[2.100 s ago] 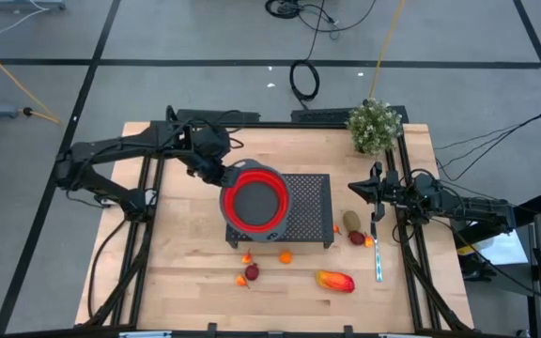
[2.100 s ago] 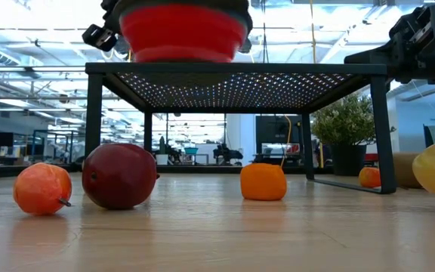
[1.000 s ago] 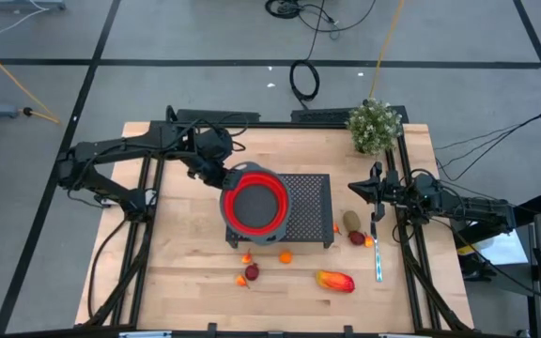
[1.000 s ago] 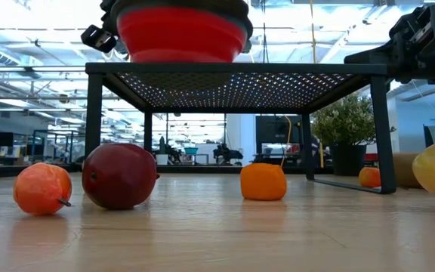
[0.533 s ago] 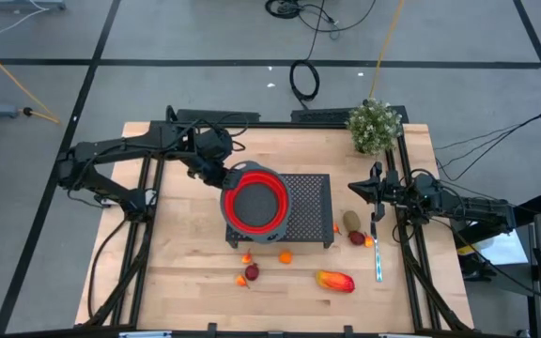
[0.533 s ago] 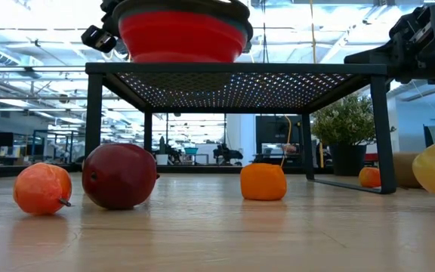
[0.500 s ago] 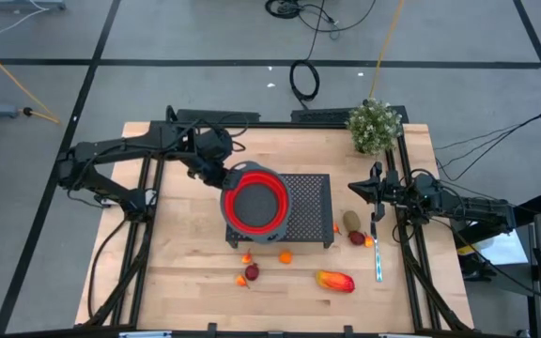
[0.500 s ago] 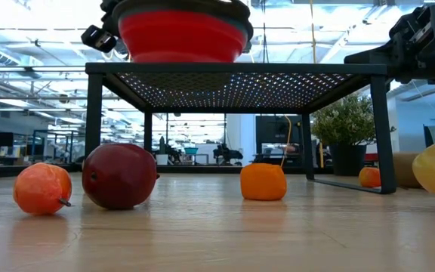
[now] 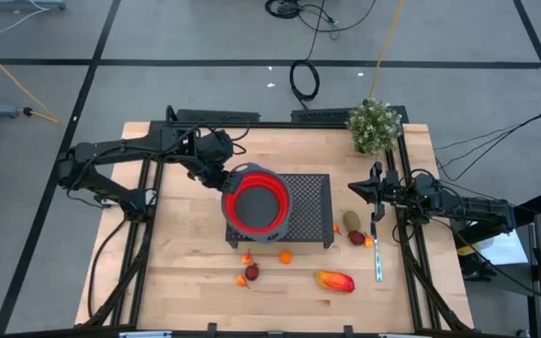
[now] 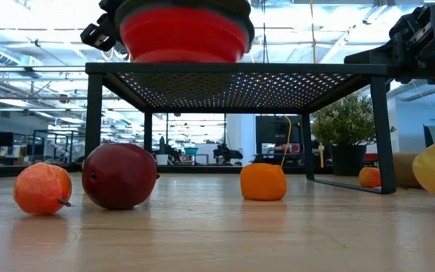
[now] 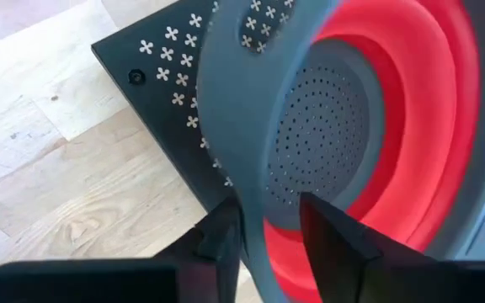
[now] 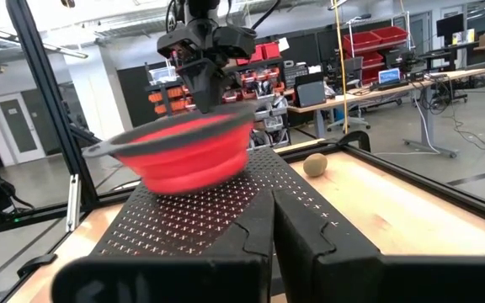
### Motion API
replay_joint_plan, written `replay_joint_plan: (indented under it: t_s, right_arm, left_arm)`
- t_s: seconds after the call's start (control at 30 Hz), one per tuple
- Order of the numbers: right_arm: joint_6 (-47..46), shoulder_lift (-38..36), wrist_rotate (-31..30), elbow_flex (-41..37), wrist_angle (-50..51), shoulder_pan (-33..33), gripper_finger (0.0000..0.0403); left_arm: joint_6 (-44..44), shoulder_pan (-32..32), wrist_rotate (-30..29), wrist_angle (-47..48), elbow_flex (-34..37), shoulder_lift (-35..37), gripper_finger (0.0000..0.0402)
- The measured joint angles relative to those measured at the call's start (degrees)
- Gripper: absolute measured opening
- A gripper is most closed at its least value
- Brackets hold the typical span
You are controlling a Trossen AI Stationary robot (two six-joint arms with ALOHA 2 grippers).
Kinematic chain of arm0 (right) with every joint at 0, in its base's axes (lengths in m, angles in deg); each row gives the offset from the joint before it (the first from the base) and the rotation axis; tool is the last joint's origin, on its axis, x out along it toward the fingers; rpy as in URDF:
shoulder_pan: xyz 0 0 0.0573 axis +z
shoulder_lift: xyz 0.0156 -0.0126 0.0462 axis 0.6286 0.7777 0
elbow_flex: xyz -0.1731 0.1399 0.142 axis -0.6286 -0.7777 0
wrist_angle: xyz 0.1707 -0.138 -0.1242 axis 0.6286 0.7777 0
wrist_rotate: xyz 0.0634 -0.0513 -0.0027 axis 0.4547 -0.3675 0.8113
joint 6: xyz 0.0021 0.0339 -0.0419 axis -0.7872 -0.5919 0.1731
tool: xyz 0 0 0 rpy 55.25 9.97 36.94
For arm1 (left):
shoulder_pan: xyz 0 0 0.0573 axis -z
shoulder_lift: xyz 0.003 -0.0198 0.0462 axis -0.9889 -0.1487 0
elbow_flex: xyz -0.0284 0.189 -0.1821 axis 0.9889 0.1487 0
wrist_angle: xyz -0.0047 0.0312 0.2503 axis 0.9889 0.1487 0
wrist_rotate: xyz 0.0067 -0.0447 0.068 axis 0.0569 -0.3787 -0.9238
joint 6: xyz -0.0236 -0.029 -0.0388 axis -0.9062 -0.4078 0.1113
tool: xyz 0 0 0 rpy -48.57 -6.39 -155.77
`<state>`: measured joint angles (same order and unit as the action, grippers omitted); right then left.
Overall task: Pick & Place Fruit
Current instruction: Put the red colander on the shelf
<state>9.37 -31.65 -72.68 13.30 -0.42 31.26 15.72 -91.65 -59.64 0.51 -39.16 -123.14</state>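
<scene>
Fruit (image 9: 335, 281) on table, well apart from left end effector (image 9: 222, 178).

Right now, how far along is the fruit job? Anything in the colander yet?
Done: red colander sits on the black perforated stand. In hand: the left gripper straddles its grey rim. Left: everything; the colander looks empty, and the fruit lies on the table. Right gripper waits shut.
</scene>
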Motion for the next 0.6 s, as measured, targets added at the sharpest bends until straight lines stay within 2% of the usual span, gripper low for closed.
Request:
replay_joint_plan:
  t_s: [0.13,0.33,0.6]
  right_arm:
    - [0.0,0.0,0.0,0.0,0.0,0.0,0.0]
    - [0.0,0.0,0.0,0.0,0.0,0.0,0.0]
    - [0.0,0.0,0.0,0.0,0.0,0.0,0.0]
  left_arm:
    - [0.0,0.0,0.1,0.0,0.0,0.0,0.0147]
    - [0.4,0.0,3.5,0.0,0.0,0.0,0.0165]
    - [-1.5,-0.2,4.3,0.5,0.0,4.2,0.0152]
